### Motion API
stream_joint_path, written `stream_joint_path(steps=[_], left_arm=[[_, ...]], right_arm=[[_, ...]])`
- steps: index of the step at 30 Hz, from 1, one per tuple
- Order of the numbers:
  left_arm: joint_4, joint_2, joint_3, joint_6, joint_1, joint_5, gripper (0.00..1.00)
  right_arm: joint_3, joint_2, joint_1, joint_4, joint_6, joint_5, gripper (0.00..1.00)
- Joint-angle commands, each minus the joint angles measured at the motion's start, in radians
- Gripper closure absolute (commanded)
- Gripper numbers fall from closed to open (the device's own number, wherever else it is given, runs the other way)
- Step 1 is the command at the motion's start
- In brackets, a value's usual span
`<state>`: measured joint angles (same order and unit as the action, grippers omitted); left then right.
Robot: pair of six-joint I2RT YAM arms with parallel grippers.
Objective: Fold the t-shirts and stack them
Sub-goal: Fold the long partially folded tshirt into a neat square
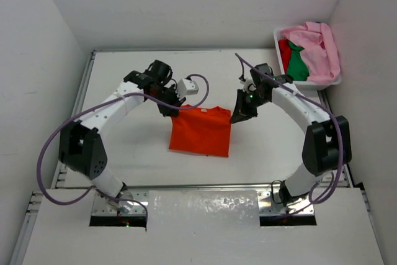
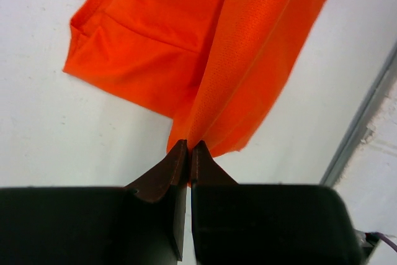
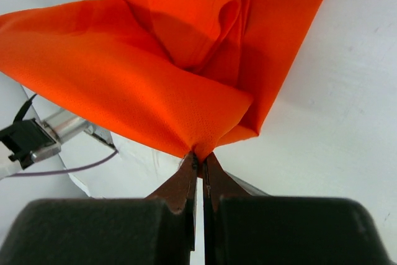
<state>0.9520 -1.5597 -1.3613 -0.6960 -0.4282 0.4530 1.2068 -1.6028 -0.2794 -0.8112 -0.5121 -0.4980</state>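
Left gripper: clamped on orange shirt, at its 10 o'clock corner.
Right gripper: pinching its 2 o'clock corner.
Table: white surface showing around every shirt edge.

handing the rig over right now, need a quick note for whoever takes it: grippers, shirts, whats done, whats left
Left gripper: shut on the far left corner of the orange t-shirt.
Right gripper: shut on its far right corner.
The shirt spans between them over the middle of the table; its near edge seems to rest on the surface.
Pink t-shirt, green t-shirt and red t-shirt: bunched in the white basket, far right corner.
Done: orange one is out and gripped; no stack yet.
Left: finish its fold, then fold and stack the other three.
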Motion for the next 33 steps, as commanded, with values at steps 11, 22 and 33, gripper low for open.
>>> stream_joint_path(steps=[11,22,33], left_arm=[[-0.304,-0.255,-0.144,0.088,0.043,-0.1,0.96],[-0.461,-0.454,-0.251,0.136,0.097,-0.198,0.81],[-0.492,-0.617,-0.442,0.311,0.152,-0.407,0.68]], right_arm=[[0.164,-0.253,0.085,0.158,-0.005,0.067,1.0],[0.427,-0.534,0.149,0.231,-0.032,0.061,0.91],[0.737,-0.662,0.157,0.238,0.112,0.271,0.73]])
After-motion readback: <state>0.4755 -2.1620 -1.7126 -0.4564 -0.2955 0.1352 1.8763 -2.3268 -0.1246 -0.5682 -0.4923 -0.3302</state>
